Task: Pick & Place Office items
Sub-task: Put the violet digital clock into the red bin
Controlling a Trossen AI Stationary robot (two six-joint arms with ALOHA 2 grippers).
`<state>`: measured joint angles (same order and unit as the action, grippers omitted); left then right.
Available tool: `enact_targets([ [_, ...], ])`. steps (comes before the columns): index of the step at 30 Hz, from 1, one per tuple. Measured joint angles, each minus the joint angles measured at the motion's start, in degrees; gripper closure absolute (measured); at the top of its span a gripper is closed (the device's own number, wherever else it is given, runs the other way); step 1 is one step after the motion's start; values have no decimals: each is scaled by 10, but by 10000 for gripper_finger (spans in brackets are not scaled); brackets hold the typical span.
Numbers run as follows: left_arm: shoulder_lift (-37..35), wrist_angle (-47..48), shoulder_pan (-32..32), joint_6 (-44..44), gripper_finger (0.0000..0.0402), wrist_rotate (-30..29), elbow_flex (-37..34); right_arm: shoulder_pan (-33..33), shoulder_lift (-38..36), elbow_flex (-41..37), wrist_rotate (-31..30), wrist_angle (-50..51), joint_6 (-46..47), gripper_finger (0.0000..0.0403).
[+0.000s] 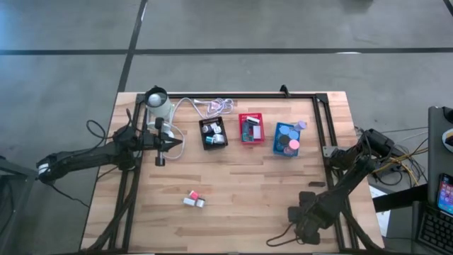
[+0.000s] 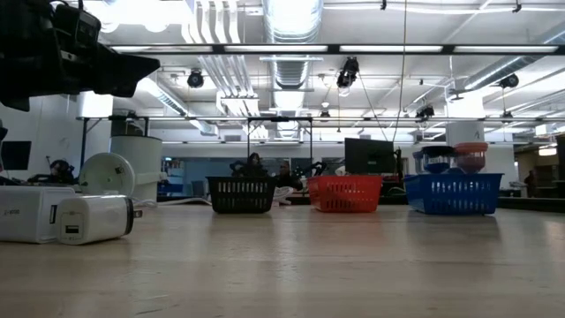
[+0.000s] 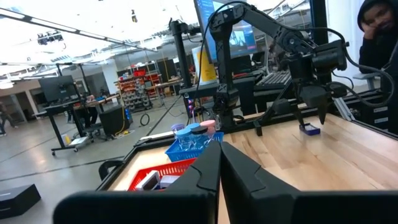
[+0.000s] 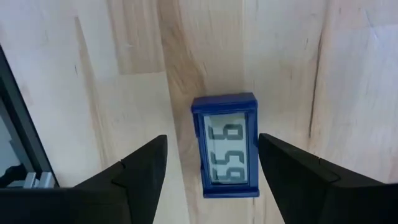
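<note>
Right gripper (image 4: 211,171) spread over blue counter

Straddles a small blue counter (image 4: 225,146) lying flat on the bare wooden table (image 1: 241,191), jaws apart on either side, nothing held. Best centred on the case, lowered square, closed across the narrow sides. Left gripper (image 3: 219,171) pinched together, empty, near the black tray (image 1: 213,132). Red tray (image 1: 250,128) and blue tray (image 1: 286,139) close together.

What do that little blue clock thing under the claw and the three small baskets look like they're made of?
The blue clock looks like hard glossy plastic: a moulded blue frame around a grey digit display. The black basket, red basket and blue basket show fine open mesh walls; they look like moulded plastic. The table looks like pale planked wood.
</note>
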<state>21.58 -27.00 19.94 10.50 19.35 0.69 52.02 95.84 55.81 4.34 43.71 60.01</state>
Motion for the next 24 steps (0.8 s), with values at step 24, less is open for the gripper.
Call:
enact_targets([
  [24, 0, 0, 0, 0, 393, 0, 0, 11, -2, -19, -6, -10, 34, 154],
])
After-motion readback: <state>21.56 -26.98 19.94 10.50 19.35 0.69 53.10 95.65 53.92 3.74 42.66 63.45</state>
